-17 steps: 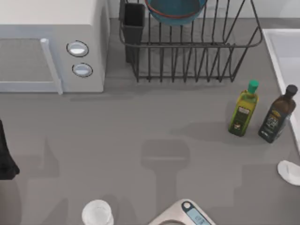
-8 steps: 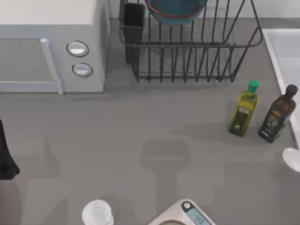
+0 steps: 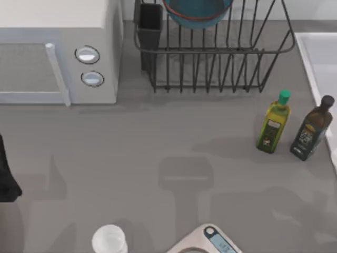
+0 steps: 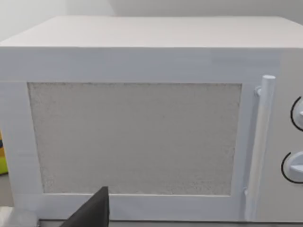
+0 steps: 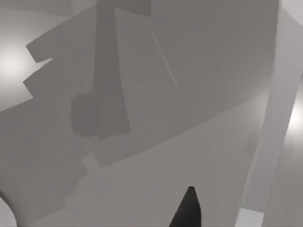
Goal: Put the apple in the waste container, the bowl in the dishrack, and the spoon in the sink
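Top view, upper centre: bowl [image 3: 197, 13], blue with reddish rim, seated among the upright bars of the rack [image 3: 213, 52], so that part of the task reads as done. Rack's cutlery cup [image 3: 150, 23] stands at its left corner, beside the microwave [image 3: 58, 50] occupying the upper left. Right edge: sink [image 3: 316, 58], a pale-rimmed basin, the spoon's destination; whether the spoon lies within cannot be told. Just left of the sink, two bottles, a green-capped one [image 3: 274, 122] and a dark one [image 3: 310, 129], stand upright on the desk [image 3: 158, 147], close together but apart. Lower edge: a translucent cup [image 3: 109, 240] and a scale [image 3: 210, 242], neither wanted. Left arm [image 3: 6, 174], dark, at the left edge, apparently parked; its wrist view faces the microwave door [image 4: 135, 137] square on, one dark tool tip [image 4: 92, 213] low in frame; spread or pressed together, cannot tell. Right wrist view: grey surfaces, shadow, one dark tip [image 5: 188, 210]; state likewise cannot be told.
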